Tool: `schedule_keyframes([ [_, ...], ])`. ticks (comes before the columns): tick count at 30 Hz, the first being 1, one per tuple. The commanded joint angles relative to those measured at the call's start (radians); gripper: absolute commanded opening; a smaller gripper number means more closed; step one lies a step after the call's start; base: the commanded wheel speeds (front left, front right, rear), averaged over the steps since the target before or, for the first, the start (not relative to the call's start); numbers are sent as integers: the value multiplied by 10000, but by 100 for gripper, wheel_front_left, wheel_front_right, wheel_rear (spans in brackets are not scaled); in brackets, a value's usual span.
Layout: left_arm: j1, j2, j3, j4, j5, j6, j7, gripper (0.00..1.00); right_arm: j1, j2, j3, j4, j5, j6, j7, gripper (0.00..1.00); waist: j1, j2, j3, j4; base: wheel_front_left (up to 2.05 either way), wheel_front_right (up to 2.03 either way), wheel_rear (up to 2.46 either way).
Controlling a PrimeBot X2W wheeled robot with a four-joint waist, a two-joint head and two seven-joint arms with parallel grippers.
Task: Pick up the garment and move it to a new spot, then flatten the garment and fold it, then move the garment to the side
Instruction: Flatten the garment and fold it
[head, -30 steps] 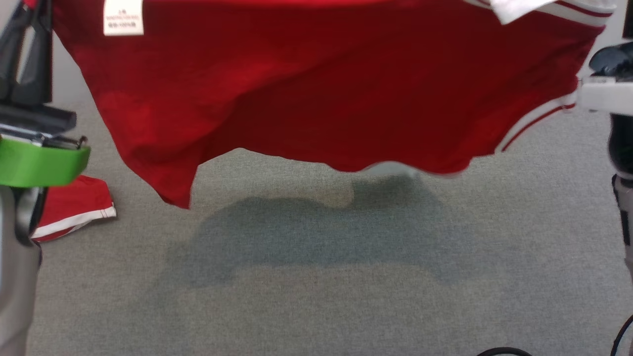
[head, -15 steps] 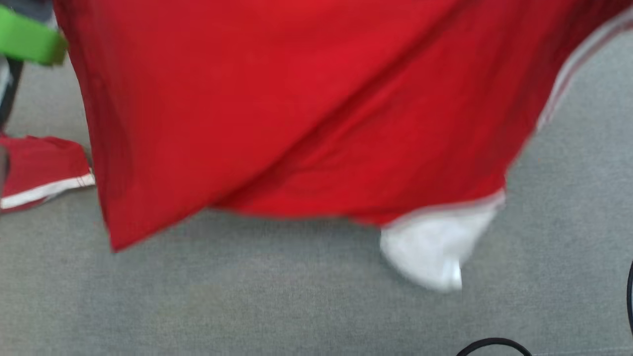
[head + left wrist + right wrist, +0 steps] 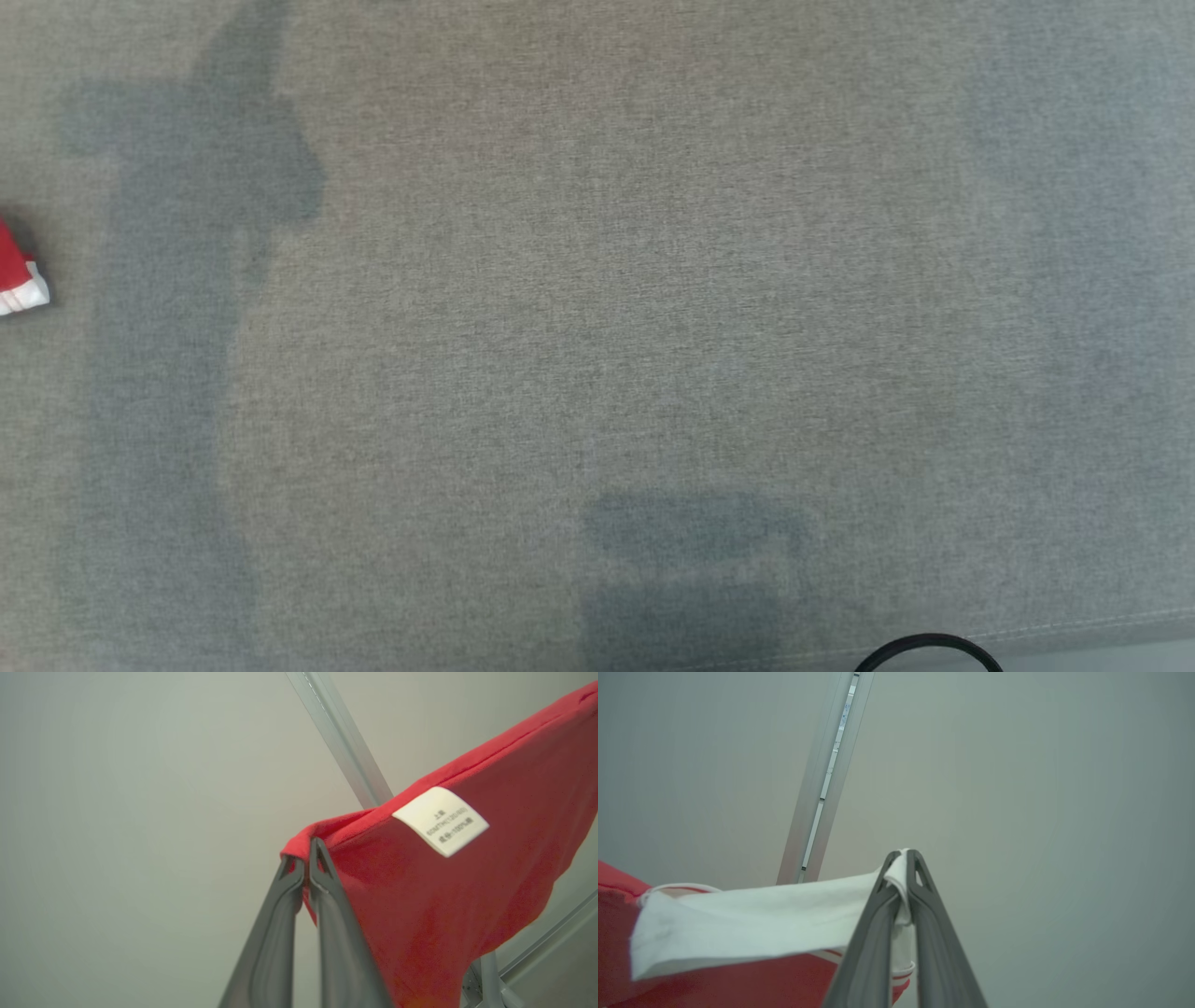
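The grey surface (image 3: pixel 597 336) lies open across its middle and right, with room for a gripper to come down. At its margins sit a red and white cloth (image 3: pixel 19 278), at the far left edge, and a black cable (image 3: pixel 929 646) curving in at the bottom right. Beside the left gripper (image 3: pixel 303 856) the hanging garment (image 3: pixel 444 914) blocks that wrist view's right, a slanted metal rail (image 3: pixel 343 742) stands behind, and the left is free up to the wall (image 3: pixel 117 812). Beside the right gripper (image 3: pixel 902 856) the garment closes the lower left; the right is free.
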State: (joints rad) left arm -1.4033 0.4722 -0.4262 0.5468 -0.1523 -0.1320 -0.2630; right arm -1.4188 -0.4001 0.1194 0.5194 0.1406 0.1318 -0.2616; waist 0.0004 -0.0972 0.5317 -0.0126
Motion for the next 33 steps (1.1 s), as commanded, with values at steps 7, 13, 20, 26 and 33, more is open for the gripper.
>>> schedule_keyframes([
  [7,3857,-440,-111,780,-1199,17,-6,0,4360,-53,114,-489,777,-22,-36,0,-4,-3,-674,-178,0,0,0],
  [13,6983,-1121,676,1168,-1893,23,-7,0,7799,485,-492,-415,1031,-23,-40,0,-4,-3,-1184,-272,0,0,0],
  [20,9716,-2161,1706,1389,-1753,43,-8,0,10535,1172,-893,-152,1018,-23,-40,0,-4,-3,-1984,-282,0,0,0],
  [26,11395,-2754,2134,1454,-1355,36,2,0,11977,1371,-888,99,930,-22,-40,0,-4,-3,-2898,-206,0,0,0],
  [33,13203,-3347,2938,1231,-975,29,4,0,13759,1649,-963,344,1029,-23,-41,0,-4,-3,-4070,3,0,0,0],
])
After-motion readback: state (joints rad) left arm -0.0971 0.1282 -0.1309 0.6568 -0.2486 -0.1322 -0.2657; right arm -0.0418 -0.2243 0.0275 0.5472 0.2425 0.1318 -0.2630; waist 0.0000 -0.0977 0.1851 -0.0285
